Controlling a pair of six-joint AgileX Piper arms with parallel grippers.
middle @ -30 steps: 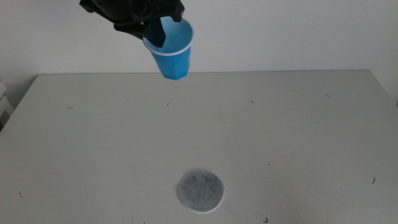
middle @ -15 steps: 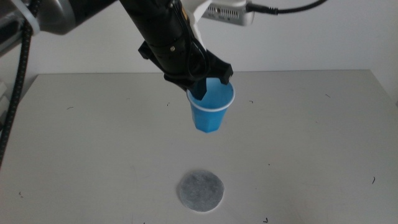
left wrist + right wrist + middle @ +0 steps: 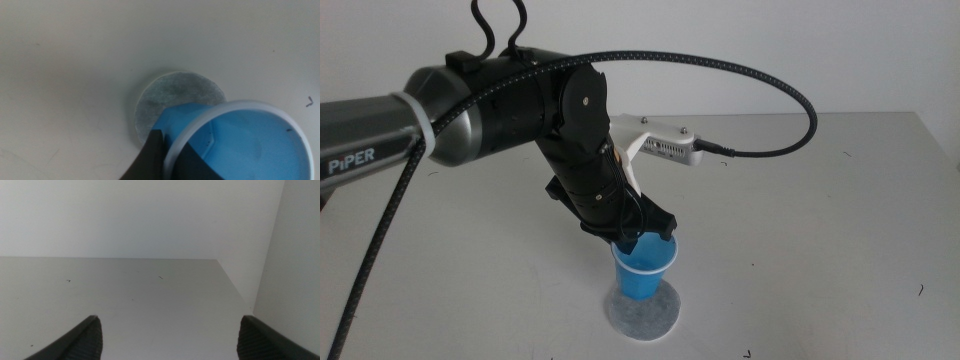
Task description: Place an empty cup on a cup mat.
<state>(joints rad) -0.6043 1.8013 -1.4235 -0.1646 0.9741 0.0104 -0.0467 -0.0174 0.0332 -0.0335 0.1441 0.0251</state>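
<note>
Your left end effector (image 3: pixel 632 240), pinching the cup (image 3: pixel 643 271) by its rim, has descended from upper left onto the cup mat (image 3: pixel 642 310); release next.

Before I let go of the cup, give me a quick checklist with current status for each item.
1. Left end effector grips the cup at its rim, one jaw inside and one outside: ok.
2. Cup over the cup mat: ok in the middle view; the left wrist view shows the mat partly uncovered, so centring: cannot tell.
3. Cup base resting on the mat: cannot tell.
4. Cup upright: ok in the middle view.
5. Cup empty: ok, its inside shows nothing.
6. Right end effector open, away from the cup, over bare table: ok.
</note>
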